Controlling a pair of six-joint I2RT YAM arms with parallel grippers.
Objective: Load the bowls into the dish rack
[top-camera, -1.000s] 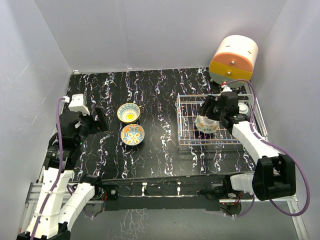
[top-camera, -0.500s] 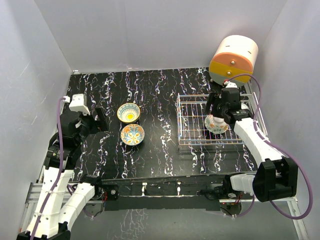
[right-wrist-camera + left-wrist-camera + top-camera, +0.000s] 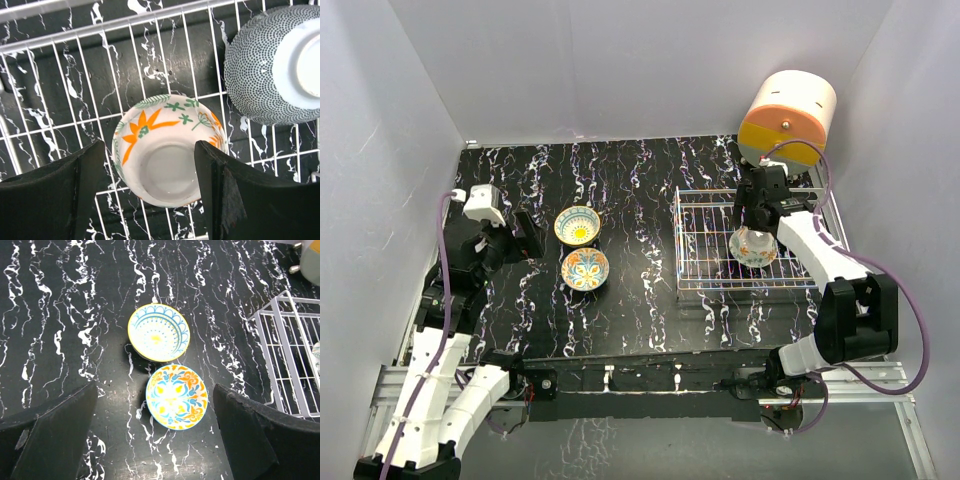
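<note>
Hovering over the low silver wire dish rack (image 3: 704,252), the right gripper (image 3: 149,150) has its black fingers (image 3: 50,195) spread wide, and they are clamping nothing. Below them a white ceramic bowl with orange and green leaf sprigs (image 3: 165,170) sits bottom-up on the wires, towards the rack's right half. Just to its far right lies a grey-speckled bowl (image 3: 255,65), also upturned, the two nearly rim to rim. Bare wire fills the rack's left columns. The round cream, orange and yellow drawer unit (image 3: 787,118) crowds the rack's far right corner.

Over on the left, the left gripper (image 3: 155,390) is open too, with nothing between its fingers (image 3: 50,440). Ahead of it, two painted bowls rest upright on the black marbled table (image 3: 640,180): a yellow-rimmed blue-patterned one (image 3: 159,332) farther off, and an orange-and-blue floral one (image 3: 176,397) nearer, almost touching. A broad strip of tabletop separates them from the rack's left edge.
</note>
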